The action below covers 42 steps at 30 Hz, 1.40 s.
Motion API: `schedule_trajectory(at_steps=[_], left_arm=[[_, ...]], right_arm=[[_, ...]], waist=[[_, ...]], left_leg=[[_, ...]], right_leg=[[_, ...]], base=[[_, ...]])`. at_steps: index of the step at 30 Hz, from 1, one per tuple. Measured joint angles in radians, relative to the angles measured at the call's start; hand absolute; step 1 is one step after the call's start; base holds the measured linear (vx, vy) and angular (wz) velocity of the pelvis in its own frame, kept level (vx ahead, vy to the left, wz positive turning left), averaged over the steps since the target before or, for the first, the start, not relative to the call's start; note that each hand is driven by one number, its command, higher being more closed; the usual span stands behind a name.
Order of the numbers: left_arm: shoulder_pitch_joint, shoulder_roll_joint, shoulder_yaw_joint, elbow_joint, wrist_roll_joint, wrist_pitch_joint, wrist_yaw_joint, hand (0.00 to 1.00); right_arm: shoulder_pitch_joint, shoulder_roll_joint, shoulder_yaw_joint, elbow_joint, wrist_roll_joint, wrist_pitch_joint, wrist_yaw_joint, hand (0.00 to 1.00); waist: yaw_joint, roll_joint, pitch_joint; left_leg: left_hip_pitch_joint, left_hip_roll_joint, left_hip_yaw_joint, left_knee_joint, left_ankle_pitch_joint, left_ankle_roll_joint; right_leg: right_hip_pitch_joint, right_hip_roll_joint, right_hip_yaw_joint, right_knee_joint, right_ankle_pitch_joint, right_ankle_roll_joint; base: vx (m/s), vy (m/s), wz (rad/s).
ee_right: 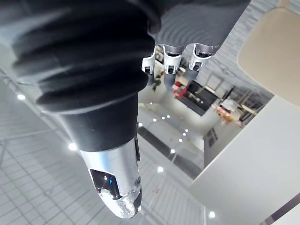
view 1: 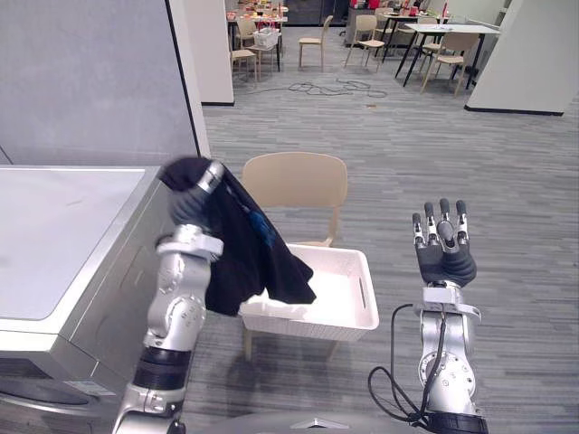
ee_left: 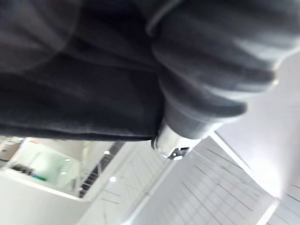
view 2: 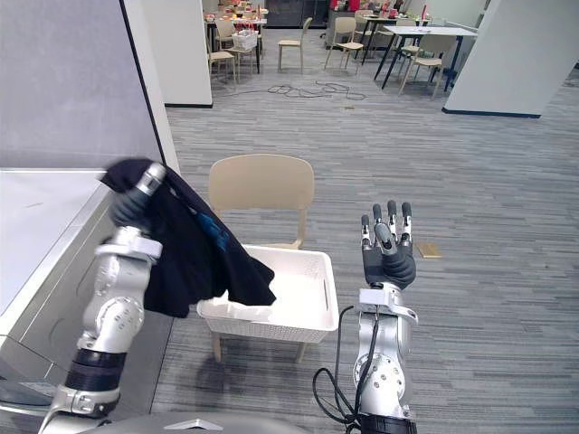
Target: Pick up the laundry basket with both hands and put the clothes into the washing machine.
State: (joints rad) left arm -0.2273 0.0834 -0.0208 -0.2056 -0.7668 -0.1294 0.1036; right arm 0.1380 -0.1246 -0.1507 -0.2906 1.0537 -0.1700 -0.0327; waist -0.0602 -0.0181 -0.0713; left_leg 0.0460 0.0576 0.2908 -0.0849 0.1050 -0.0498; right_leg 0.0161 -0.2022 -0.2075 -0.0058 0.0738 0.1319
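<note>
Left robot hand [view 1: 188,208] seemingly clutching dark garment [view 1: 244,262] over basket [view 1: 362,316], right robot hand [view 1: 445,258] splayed, empty

left hand [view 1: 194,204] largely under black garment [view 1: 249,258], washing machine [view 1: 63,235] cut by left edge, laundry basket [view 1: 317,324] corner covered

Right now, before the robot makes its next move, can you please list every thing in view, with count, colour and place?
washing machine: one, silver-grey, at the robot's left
chair: one, beige, in front of the robot
laundry basket: one, white, on that chair's seat
garment: one, black, hanging over the basket's left end
far chairs: several, beige, far end of the room
far tables: a few, pale tops, same area
left hand: one, raised beside the machine, curled round the garment
right hand: one, raised, open, right of the basket, touching nothing
</note>
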Motion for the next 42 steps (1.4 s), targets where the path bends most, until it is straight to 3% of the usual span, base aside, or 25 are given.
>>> schedule_trajectory(at_steps=[7, 12, 16, 19, 26, 31, 38, 42], left_arm=[[-0.064, 0.120, 0.348, -0.181, -0.014, -0.105, 0.042, 1.00], [-0.033, 0.182, 0.621, -0.280, -0.003, -0.163, 0.065, 1.00], [0.096, 0.228, 0.876, -0.336, 0.040, -0.205, 0.076, 1.00], [0.168, 0.244, 0.999, -0.337, 0.084, -0.212, 0.099, 1.00], [0.389, 0.215, 1.212, -0.305, 0.141, -0.219, 0.109, 1.00], [0.484, 0.071, 1.189, -0.277, 0.139, -0.201, 0.100, 1.00], [0.588, -0.150, 0.937, -0.275, 0.116, -0.131, 0.061, 1.00], [0.598, -0.190, 0.835, -0.195, 0.081, -0.101, 0.032, 1.00]], right_arm=[[-0.004, 0.019, -0.063, 0.000, 0.000, 0.024, 0.003, 0.00], [0.035, 0.052, -0.256, 0.011, -0.001, 0.025, 0.005, 0.00], [0.065, 0.072, -0.445, 0.089, -0.001, 0.009, 0.000, 0.00], [0.089, 0.080, -0.512, 0.127, 0.000, -0.010, 0.000, 0.00], [0.159, 0.148, -0.698, 0.257, 0.000, 0.000, 0.003, 0.00], [0.219, 0.193, -0.785, 0.293, 0.000, 0.026, 0.010, 0.00], [0.259, 0.226, -0.773, 0.334, 0.000, 0.089, 0.054, 0.00], [0.253, 0.230, -0.728, 0.460, -0.001, 0.134, 0.078, 0.00]], waist=[[0.004, 0.004, -0.002], [0.017, 0.006, -0.003], [0.026, 0.016, -0.012], [0.030, 0.023, -0.016], [0.053, 0.023, -0.016], [0.054, 0.020, -0.014], [0.054, 0.016, -0.012], [0.056, 0.014, -0.011]], left_leg=[[0.021, 0.000, -0.009, 0.000, -0.006, -0.009], [0.025, 0.001, -0.023, 0.000, -0.008, -0.012], [0.025, 0.002, -0.025, 0.000, -0.012, -0.015], [0.027, 0.001, -0.031, 0.000, -0.013, -0.015], [0.006, 0.003, -0.048, 0.000, -0.016, -0.010], [0.006, 0.002, -0.044, 0.000, -0.016, -0.010], [0.029, 0.014, 0.010, 0.000, -0.017, -0.009], [0.035, 0.024, 0.032, 0.000, -0.017, -0.009]], right_leg=[[0.029, 0.000, -0.009, -0.002, -0.002, -0.001], [0.042, 0.000, -0.026, -0.003, -0.013, -0.006], [0.045, 0.000, -0.029, -0.004, -0.016, -0.005], [0.053, 0.000, -0.035, -0.008, -0.017, -0.004], [0.055, -0.004, -0.055, -0.010, -0.025, 0.004], [0.054, -0.006, -0.057, -0.008, -0.026, 0.005], [0.054, -0.006, -0.051, 0.000, -0.026, 0.006], [0.052, -0.002, -0.052, 0.002, -0.026, 0.006]], base=[[-0.01, 0.000, 0.02], [-0.01, 0.001, 0.09], [0.00, 0.000, 0.00], [0.00, -0.002, 0.06], [-0.03, -0.002, 0.09], [-0.01, 0.003, 0.02], [-0.02, 0.005, -0.12], [-0.02, -0.006, -0.10]])
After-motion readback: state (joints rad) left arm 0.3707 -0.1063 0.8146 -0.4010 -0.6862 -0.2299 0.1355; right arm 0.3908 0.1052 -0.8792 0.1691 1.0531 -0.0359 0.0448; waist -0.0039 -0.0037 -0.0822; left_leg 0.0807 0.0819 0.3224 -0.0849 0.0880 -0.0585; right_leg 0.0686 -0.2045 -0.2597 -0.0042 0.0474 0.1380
